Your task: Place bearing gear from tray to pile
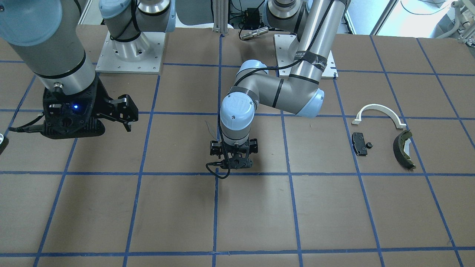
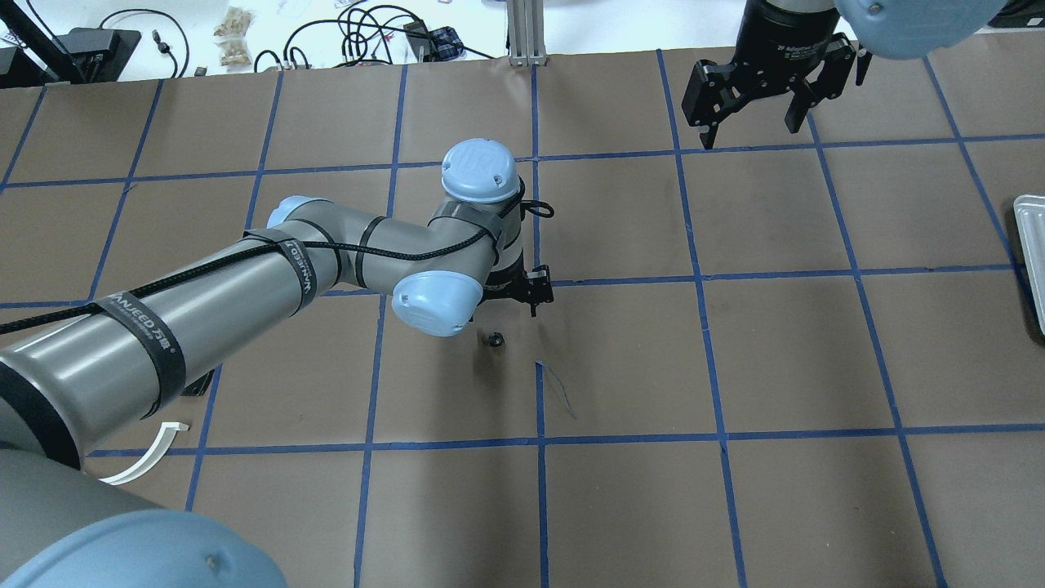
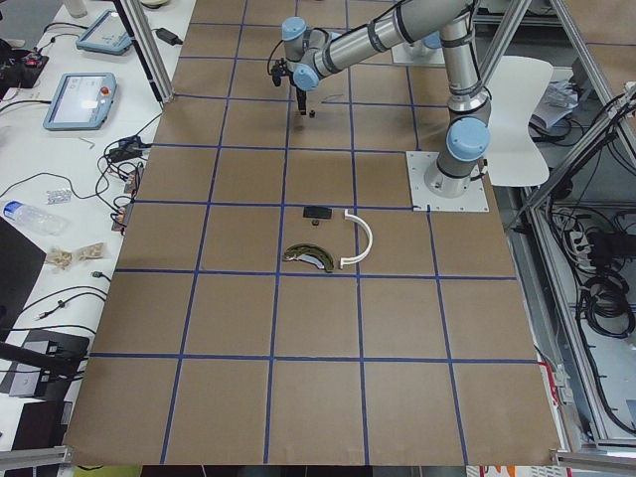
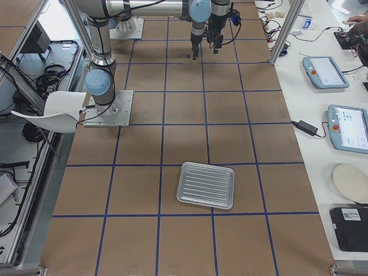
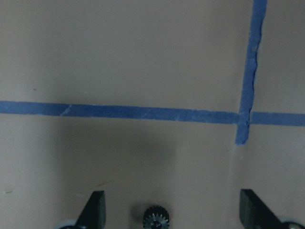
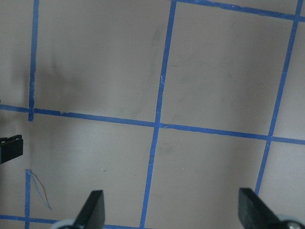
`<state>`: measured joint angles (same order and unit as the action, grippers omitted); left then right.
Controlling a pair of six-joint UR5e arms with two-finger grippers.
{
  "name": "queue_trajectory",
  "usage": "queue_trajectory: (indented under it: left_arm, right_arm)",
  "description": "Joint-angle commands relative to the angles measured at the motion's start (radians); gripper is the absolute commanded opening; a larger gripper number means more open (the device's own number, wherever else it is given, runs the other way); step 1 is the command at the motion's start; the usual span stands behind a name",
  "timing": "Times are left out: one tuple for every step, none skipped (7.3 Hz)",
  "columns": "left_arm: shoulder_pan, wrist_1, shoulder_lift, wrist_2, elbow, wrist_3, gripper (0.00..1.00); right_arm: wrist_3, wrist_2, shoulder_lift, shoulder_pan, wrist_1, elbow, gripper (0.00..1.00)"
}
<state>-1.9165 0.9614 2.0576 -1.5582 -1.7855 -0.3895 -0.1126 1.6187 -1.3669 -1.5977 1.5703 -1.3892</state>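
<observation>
Brown taped table (image 2: 816,351). Gear (image 5: 155,218) lies mid-table under left gripper (image 5: 172,206), spread wide, empty. Right gripper (image 2: 751,126) likewise parted, empty. Likely pickup step: you lower, pinch gear, carry to pile (image 1: 359,143).

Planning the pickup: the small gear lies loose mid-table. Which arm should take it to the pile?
Left. The left gripper hangs over the gear, jaws open either side of it, and the pile lies on that arm's side. The right gripper hovers far off, open.

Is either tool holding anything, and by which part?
Nothing is held. The left tool is open, the bearing gear lying loose on the table between its fingers. The right tool is open and empty.
</observation>
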Motion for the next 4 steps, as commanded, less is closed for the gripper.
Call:
queue_trajectory:
  left_arm:
    - [0.007, -0.019, -0.026, 0.0, -0.059, 0.082, 1.0]
    - [0.005, -0.065, -0.03, -0.003, -0.087, 0.072, 1.0]
    - [0.007, -0.081, -0.03, 0.0, -0.095, 0.07, 1.0]
    - [0.007, -0.084, -0.031, -0.002, -0.097, 0.073, 0.94]
  right_arm:
    - [0.004, 0.0, -0.011, 0.001, -0.007, -0.022, 1.0]
    - [-0.001, -0.003, -0.02, 0.002, 0.008, -0.045, 0.99]
    - [-0.005, -0.003, -0.024, 0.001, 0.02, -0.05, 1.0]
    - [-0.01, -0.002, -0.026, 0.002, 0.022, -0.05, 1.0]
